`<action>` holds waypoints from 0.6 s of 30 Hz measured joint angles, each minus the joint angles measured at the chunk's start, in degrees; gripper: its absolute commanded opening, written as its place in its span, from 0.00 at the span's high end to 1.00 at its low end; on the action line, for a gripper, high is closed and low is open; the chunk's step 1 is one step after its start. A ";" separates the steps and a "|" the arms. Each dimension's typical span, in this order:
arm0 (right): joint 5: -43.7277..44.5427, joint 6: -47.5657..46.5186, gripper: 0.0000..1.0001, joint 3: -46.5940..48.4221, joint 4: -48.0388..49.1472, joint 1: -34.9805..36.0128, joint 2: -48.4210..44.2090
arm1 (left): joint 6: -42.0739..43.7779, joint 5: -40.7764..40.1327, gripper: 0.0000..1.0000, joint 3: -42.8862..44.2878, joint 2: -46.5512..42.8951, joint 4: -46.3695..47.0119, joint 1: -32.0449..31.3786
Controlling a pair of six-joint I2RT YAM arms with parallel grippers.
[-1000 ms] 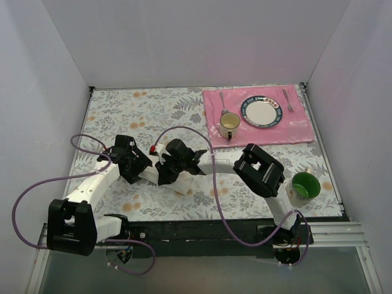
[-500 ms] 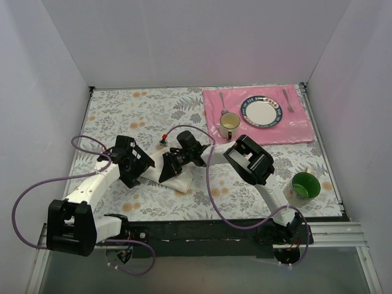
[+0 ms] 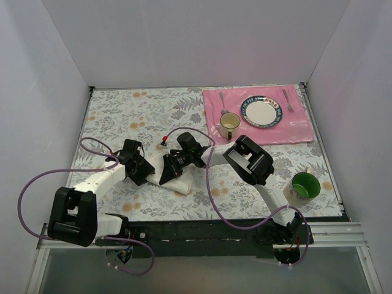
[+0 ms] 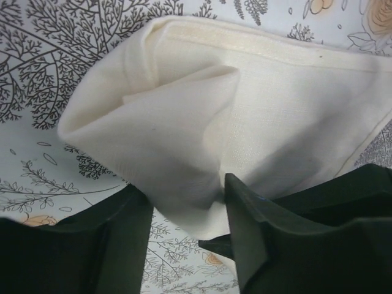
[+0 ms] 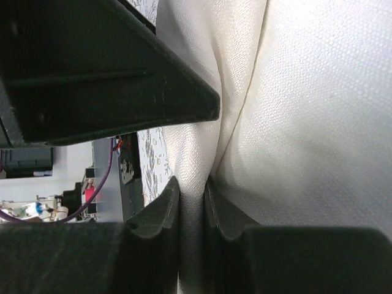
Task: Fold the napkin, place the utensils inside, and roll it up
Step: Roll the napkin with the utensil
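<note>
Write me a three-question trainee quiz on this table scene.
1. True or false: the right gripper is shut on a fold of the napkin.
2. Fill in: seen from the top camera, on the pink placemat the spoon lies left of the plate and the ____ lies right of it.
3. The green mug stands: A) on the pink placemat; B) on the floral tablecloth, off the placemat; C) on the plate.
Key: 1 true; 2 fork; 3 B.

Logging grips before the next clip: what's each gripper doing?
Left gripper: fingers apart around a napkin fold; grip cannot be told.
Right gripper: closed on napkin.
</note>
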 measured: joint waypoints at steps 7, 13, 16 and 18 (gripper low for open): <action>5.40 -8.90 0.73 4.11 -13.27 1.81 -2.27 | -1.75 -0.04 0.98 -1.79 -2.80 3.56 -0.07; 16.44 -19.78 0.47 8.92 -28.87 4.98 -5.95 | -0.90 0.07 1.00 -1.42 -2.75 1.84 -0.04; 24.28 -23.82 0.35 8.92 -34.07 7.06 -9.16 | -0.96 0.07 1.00 -0.70 -2.43 0.02 -0.04; 30.18 -26.10 0.29 8.81 -36.41 8.61 -11.02 | -1.46 0.09 1.00 -0.07 -1.68 -1.49 -0.04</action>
